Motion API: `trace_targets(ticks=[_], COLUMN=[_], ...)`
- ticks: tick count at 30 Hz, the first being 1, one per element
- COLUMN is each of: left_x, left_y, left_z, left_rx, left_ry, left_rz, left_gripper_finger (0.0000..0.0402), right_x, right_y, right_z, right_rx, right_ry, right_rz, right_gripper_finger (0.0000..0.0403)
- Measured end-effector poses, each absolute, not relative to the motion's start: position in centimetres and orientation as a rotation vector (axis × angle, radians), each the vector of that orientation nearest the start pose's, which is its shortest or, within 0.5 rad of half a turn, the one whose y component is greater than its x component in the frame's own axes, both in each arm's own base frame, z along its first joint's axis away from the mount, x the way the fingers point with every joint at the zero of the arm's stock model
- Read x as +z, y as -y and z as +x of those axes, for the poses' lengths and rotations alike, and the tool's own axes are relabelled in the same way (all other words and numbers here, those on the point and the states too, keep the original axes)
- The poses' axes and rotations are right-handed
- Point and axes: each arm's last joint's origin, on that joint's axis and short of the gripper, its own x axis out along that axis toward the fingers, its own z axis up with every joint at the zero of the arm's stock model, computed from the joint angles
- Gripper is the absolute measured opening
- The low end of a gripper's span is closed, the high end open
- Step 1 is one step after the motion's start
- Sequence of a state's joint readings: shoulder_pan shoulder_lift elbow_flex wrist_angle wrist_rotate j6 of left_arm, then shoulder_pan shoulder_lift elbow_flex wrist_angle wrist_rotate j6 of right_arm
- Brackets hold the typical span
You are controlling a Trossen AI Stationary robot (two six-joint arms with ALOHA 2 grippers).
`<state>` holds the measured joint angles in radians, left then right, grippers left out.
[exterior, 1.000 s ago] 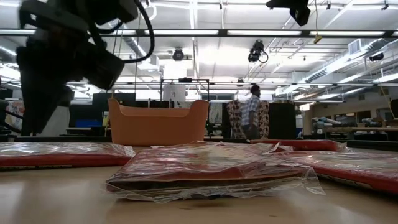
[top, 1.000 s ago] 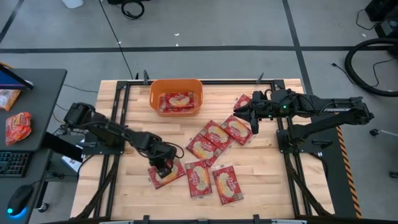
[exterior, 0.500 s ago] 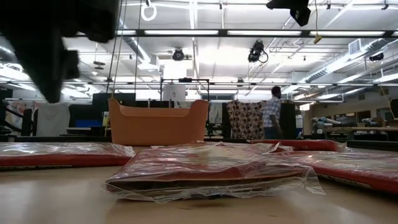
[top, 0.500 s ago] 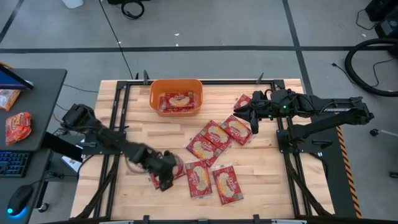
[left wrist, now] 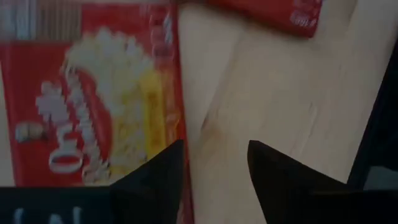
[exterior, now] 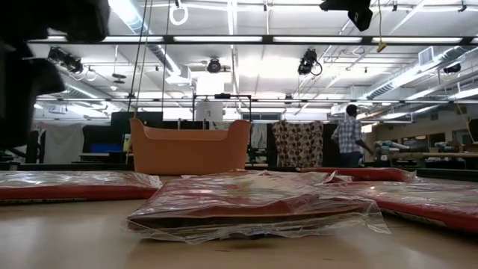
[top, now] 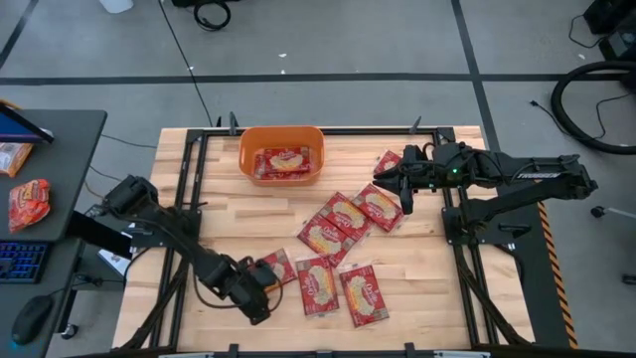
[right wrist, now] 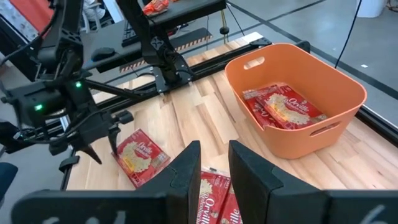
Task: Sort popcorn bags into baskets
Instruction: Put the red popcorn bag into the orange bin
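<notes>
Several red popcorn bags with cream labels lie flat on the wooden table (top: 219,229), most in a cluster (top: 343,219) at mid-table. Two bags lie in the orange basket (top: 281,139) at the far edge. My left gripper (top: 253,298) is open and points down near the front edge, beside the near-left bag (top: 278,267). In the left wrist view its fingers (left wrist: 214,162) stand over bare wood at that bag's edge (left wrist: 93,106). My right gripper (top: 386,179) hangs above the far right, open by a narrow gap (right wrist: 214,168), with nothing in it.
Two more bags (top: 316,285) (top: 363,295) lie near the front edge, right of my left gripper. One bag (top: 388,161) lies below my right gripper. Black frame rails (top: 189,169) run along the table's sides. A person (exterior: 347,138) walks in the room behind.
My left gripper has gone from above the near-left bag toward the table's near edge and a little left, turning as it went. The bag lies flat on the table. The person in the background has walked to the right.
</notes>
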<state>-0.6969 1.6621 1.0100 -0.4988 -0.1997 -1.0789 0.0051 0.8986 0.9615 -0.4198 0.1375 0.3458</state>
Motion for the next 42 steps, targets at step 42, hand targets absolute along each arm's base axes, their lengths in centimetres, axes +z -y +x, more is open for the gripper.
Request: trace_targets(ticks=[42], left_x=[14.2], left_y=[21.4], left_z=[26.6], left_rx=[0.410], left_ry=[-1.291], left_rz=[-0.254], left_gripper_finger=[0.0141], right_x=[35.2], right_y=[0.3], right_z=[18.7], right_rx=[-0.190], right_ry=[-0.331], right_rz=[0.308], right_gripper_finger=[0.0089])
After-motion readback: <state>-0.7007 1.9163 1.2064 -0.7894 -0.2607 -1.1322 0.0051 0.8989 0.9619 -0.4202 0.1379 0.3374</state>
